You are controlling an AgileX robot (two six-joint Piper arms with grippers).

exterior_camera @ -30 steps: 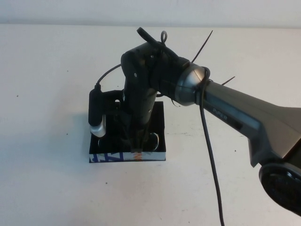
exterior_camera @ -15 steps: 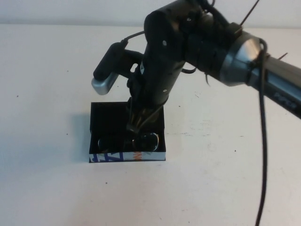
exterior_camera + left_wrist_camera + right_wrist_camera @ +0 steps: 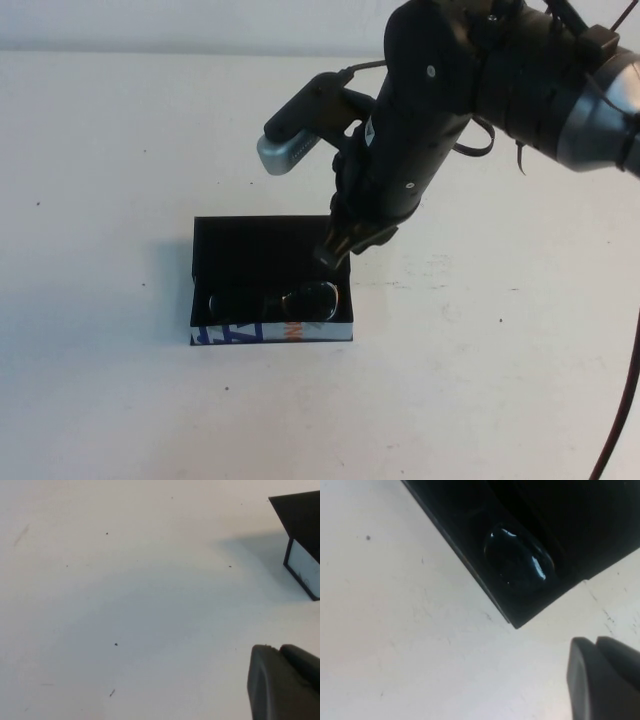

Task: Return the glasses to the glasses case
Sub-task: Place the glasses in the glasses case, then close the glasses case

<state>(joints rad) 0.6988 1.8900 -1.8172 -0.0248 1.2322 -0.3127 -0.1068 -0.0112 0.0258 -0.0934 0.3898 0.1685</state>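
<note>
Two arms belong to this rig, and we see only the right one in the high view. Its right gripper (image 3: 337, 252) hangs just over the far right corner of the glasses case (image 3: 240, 255), with nothing between its fingers, which sit close together in a narrow stance. Half a second ago that gripper was lower and further left, over the middle of the case above the glasses; a second ago it was down inside the case. It has since lifted and pulled away to the right and far side.

We find the glasses (image 3: 275, 301) lying inside the open case, along its near edge, just behind the white strip with blue and orange print. They have not shifted since the gripper let go. From the right wrist view we see one lens (image 3: 519, 560) resting in a corner of the black case (image 3: 470, 560) on the white surface (image 3: 120, 160).

Of the left gripper (image 3: 285, 682) we see only a dark tip above bare surface, left of the case (image 3: 300, 515); it is shut.
</note>
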